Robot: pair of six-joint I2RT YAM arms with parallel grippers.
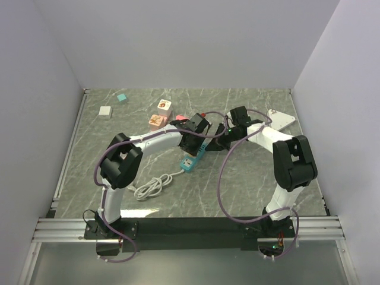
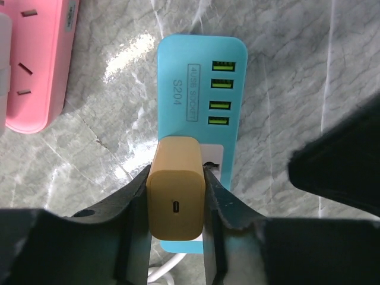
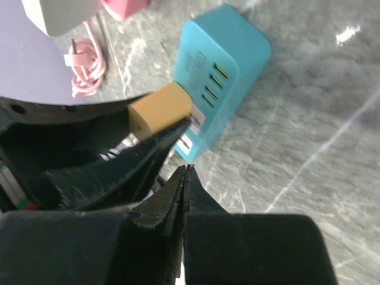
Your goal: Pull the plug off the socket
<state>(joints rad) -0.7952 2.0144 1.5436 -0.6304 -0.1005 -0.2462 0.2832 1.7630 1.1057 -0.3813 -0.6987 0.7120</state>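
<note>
We work over a grey marbled surface [image 1: 255,178] walled in white. Both arms reach in from the near edge to meet about its middle. The left arm [image 1: 148,142] stretches to the right and the right arm [image 1: 273,139] bends to the left. Between them lies the teal socket [image 2: 202,77], flat on the surface. It has four green-lit USB slots along one side and a white panel at its near end. A pink socket [image 2: 35,65] lies just beside it, apart from it, at the edge of the left wrist view. A white cable [image 1: 151,187] lies coiled on the surface nearer the bases. The left tool [image 2: 176,178] comes down over the teal socket's near end. Its fingers [image 2: 139,190] are drawn in narrow and press both flanks of the tan plug [image 2: 176,196]. We see the plug seated in the white panel, its small port facing the wrist camera. The right tool [image 3: 185,169] hangs just beside the socket with its tips pressed together and nothing between them. Far back at the left sit two pink blocks [image 1: 161,114], a white block [image 1: 105,111] and a teal block [image 1: 122,97].
</note>
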